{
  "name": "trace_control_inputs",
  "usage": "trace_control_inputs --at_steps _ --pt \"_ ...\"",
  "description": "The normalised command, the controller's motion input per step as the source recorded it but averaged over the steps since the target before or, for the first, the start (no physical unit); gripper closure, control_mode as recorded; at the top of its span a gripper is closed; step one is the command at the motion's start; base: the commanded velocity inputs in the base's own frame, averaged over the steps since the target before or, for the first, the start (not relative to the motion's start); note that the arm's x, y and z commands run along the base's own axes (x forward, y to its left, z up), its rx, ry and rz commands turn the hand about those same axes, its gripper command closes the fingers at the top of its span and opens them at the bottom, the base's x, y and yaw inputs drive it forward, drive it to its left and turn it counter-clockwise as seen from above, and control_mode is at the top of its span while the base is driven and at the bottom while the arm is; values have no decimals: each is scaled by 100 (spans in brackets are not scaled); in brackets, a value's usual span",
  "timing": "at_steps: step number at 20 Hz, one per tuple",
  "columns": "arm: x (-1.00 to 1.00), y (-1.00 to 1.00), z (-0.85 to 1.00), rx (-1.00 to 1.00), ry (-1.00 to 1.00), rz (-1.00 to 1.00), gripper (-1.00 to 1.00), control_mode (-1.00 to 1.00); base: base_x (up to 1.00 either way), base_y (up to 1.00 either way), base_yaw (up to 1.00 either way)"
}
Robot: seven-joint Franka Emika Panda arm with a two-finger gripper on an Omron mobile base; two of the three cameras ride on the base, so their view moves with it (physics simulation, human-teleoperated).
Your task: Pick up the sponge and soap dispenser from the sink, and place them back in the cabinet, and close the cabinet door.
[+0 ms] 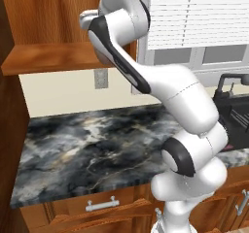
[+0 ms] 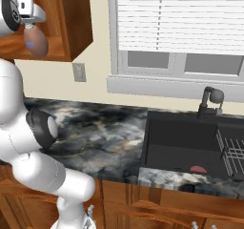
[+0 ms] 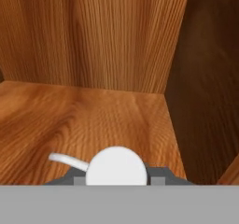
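Note:
My gripper [image 2: 30, 26] is raised into the open cabinet [image 2: 71, 27] and is shut on the soap dispenser [image 2: 36, 43], an orange-brown bottle that hangs just above the wooden shelf [image 1: 48, 57]. In the hand view the dispenser's white pump top [image 3: 115, 166] sits between the fingertips of the gripper [image 3: 115, 177], with the shelf [image 3: 70, 120] and the cabinet's back wall beyond. The red-pink sponge [image 2: 198, 169] lies on the floor of the black sink [image 2: 176, 137], near its front wall. A tall reddish-brown panel [image 1: 8, 110] at the left edge looks like the open cabinet door.
A dark faucet [image 2: 210, 101] stands behind the sink and a wire rack [image 2: 233, 154] sits in its right part. A marbled counter [image 1: 87, 144] runs below the cabinet, with drawer fronts [image 1: 102, 204] under it. A blinded window [image 2: 181, 23] is on the wall.

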Motion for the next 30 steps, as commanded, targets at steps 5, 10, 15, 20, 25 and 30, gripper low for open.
trace_control_inputs --at_steps 5,10,15,20,25,30 --pt "27 3 0 0 0 0 100 -100 0 0 0" --pt "26 1 0 0 0 0 100 -100 0 0 0" --pt "20 2 0 0 0 0 100 -100 0 0 0" --pt "17 2 -2 0 0 0 100 -100 0 0 0" --pt "15 0 -6 0 0 0 100 -100 0 0 0" --pt "1 1 0 0 0 0 100 -100 0 0 0"
